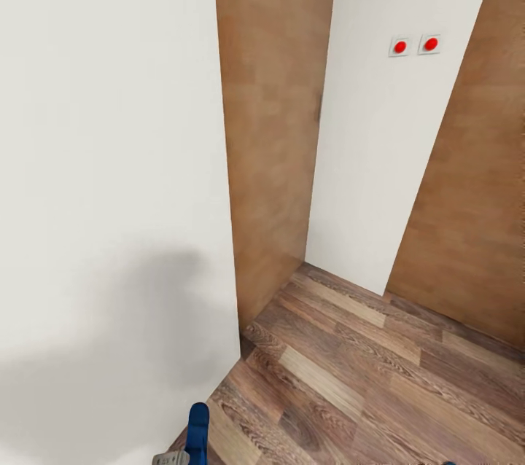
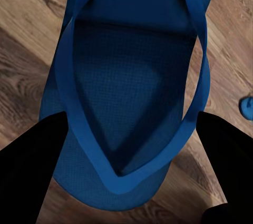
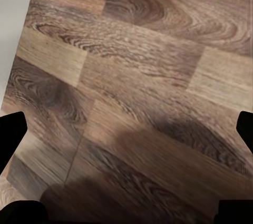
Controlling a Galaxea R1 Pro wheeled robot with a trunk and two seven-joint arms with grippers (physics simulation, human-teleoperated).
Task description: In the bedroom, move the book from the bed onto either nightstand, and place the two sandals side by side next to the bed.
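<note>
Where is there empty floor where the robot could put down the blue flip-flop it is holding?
Bare wood-plank floor stretches from the white wall across to the brown wooden panels; any of it looks free. It narrows into the corner under the two red buttons. The left hand holds the bright blue flip-flop. Under the right hand is plain floor too.

My right hand [image 3: 126,168] hangs spread wide over wood-plank floor [image 3: 137,76]; shadow beneath, white wall [image 3: 13,18] at edge.
</note>
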